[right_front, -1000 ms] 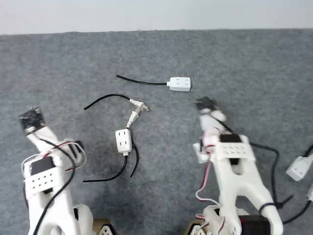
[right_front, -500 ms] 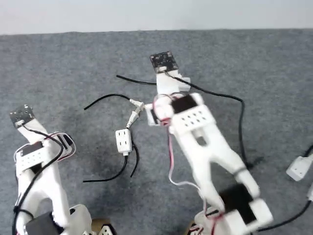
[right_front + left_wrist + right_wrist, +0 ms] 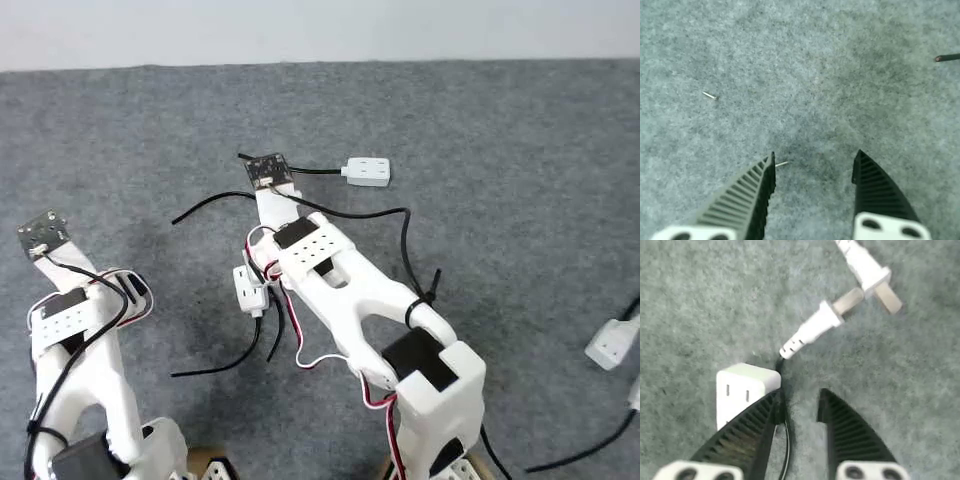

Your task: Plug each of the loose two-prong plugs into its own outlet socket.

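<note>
Two white two-prong plugs lie loose on the grey carpet: one plug and a second plug, their prongs close together. A white outlet socket lies just beside them, partly hidden under my right arm in the high view. My right gripper hovers open right over that socket's edge and its black cord, with nothing between the fingers. A second white outlet socket lies farther back. My left gripper is open over bare carpet at the left.
Black cables curl around the middle of the carpet, and one black cable end lies near my left gripper. Another white connector with cables sits at the right edge. Tiny metal bits lie on the carpet.
My right arm has swung from the right side across to the left and now hangs over the plugs and the near outlet. My left arm has shifted slightly left.
</note>
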You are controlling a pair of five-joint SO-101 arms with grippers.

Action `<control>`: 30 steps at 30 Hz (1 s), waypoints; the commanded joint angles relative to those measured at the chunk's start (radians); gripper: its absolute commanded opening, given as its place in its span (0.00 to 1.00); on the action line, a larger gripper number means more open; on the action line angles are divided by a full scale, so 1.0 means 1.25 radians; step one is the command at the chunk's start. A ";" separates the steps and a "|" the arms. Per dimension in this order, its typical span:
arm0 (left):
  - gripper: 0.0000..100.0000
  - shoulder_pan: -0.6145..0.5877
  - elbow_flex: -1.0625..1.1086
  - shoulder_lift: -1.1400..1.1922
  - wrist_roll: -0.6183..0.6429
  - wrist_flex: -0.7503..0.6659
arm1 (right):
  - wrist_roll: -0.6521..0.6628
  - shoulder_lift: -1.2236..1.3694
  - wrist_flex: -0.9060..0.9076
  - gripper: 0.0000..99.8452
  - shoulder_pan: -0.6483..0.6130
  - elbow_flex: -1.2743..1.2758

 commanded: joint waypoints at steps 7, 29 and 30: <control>0.23 0.004 -0.041 -0.006 -0.007 0.001 | 0.014 -0.028 0.126 0.14 -0.079 -0.048; 0.23 0.004 -0.041 -0.006 -0.007 0.001 | 0.091 -0.041 0.235 0.01 -0.040 -0.034; 0.23 0.004 -0.041 -0.005 -0.007 0.001 | 0.104 -0.071 0.257 0.01 -0.029 -0.034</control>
